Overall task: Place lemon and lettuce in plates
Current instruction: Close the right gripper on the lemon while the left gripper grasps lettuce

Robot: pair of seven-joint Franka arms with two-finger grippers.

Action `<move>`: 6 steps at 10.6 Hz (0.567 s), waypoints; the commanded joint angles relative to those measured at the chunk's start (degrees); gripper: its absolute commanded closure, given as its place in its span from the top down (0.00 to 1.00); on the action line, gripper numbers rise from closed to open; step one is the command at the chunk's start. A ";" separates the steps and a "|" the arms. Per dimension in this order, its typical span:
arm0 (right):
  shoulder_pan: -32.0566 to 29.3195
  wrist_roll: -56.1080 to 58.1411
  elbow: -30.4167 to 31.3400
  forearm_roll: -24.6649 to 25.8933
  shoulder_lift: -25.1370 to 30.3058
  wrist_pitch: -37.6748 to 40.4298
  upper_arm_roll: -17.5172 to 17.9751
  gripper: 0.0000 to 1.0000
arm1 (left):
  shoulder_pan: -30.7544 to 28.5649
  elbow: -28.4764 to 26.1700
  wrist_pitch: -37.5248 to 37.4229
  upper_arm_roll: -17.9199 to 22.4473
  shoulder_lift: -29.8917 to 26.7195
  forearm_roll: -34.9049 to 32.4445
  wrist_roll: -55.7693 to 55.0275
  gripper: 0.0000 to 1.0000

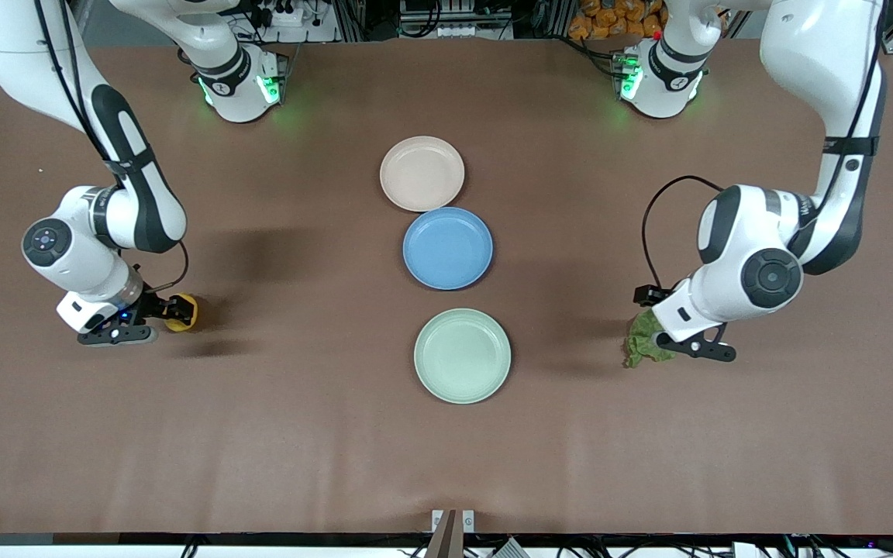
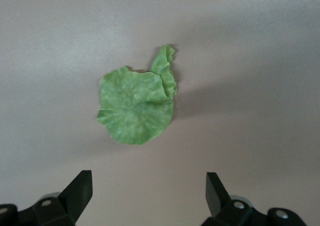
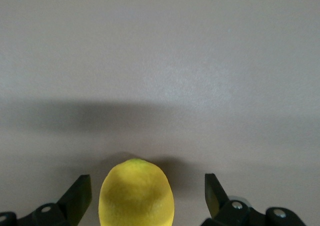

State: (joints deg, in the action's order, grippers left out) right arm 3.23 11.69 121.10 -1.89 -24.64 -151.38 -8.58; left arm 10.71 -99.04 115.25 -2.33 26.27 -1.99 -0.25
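The yellow lemon (image 1: 182, 311) lies on the brown table toward the right arm's end. My right gripper (image 1: 161, 310) is low around it, fingers open; in the right wrist view the lemon (image 3: 136, 196) sits between the open fingers (image 3: 79, 195), with gaps on both sides. The green lettuce (image 1: 643, 339) lies toward the left arm's end. My left gripper (image 1: 660, 335) hovers over it, open and empty; in the left wrist view the lettuce (image 2: 136, 106) lies flat ahead of the open gripper (image 2: 147, 191). The beige-pink plate (image 1: 422, 173) and the mint green plate (image 1: 462, 355) are empty.
A blue plate (image 1: 447, 248) stands between the two task plates, touching the beige-pink one's rim. The three plates form a line down the table's middle. The robot bases stand along the table's edge farthest from the front camera.
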 commanded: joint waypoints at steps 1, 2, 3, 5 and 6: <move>-0.42 1.76 3.69 -1.36 -1.28 -6.88 0.32 1.00 | 0.01 -5.18 6.79 -0.13 -0.96 -2.49 1.13 1.00; -0.42 1.76 3.70 -1.36 -2.07 -7.34 0.32 0.98 | -0.33 -6.94 11.70 -0.21 -0.87 -3.54 1.21 1.00; -0.42 1.67 3.70 -1.36 -2.08 -7.35 0.32 0.78 | -0.68 -9.05 16.19 -0.21 -0.87 -3.55 1.39 1.00; 0.02 1.59 3.79 -1.36 -2.08 -7.35 0.32 0.47 | -0.43 -10.12 20.79 -0.21 0.35 -3.55 1.48 1.00; 0.11 1.06 3.79 -1.36 -2.08 -7.35 0.32 0.33 | 0.10 -10.12 21.50 -0.13 1.66 -5.20 2.44 1.00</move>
State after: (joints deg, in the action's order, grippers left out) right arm 3.26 11.88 124.45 -1.90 -26.99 -158.02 -8.55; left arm 10.35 -107.97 133.81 -2.36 26.79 -4.25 0.25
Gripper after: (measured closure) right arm 0.291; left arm 0.000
